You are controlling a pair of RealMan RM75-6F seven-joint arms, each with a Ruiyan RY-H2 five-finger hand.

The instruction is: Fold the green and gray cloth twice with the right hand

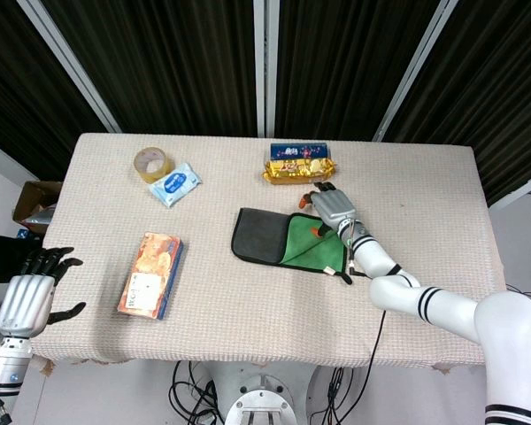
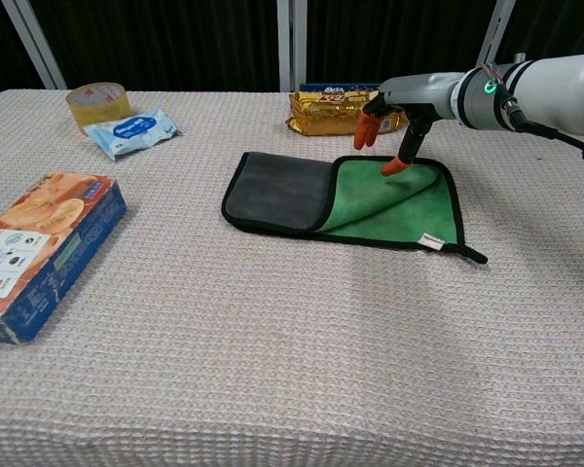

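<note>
Green and gray cloth (image 2: pixel 343 197) flat at desk (image 2: pixel 273 341) centre, long axis left-right, gray flap folded over left part. Right robot hand (image 2: pixel 389 131) above far right edge, fingers apart, holding nothing. Left robot hand (image 1: pixel 31 297) well apart, off desk edge, spread.

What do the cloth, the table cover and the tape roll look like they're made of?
Cloth: soft plush fabric, likely microfibre; matte, green one side, gray the other, with black stitched edging and drape at the fold.
Table cover: woven textile, waffle-like grid texture, beige, matte.
Tape roll: glossy translucent plastic film, yellowish; the core probably cardboard, hard to confirm.
</note>
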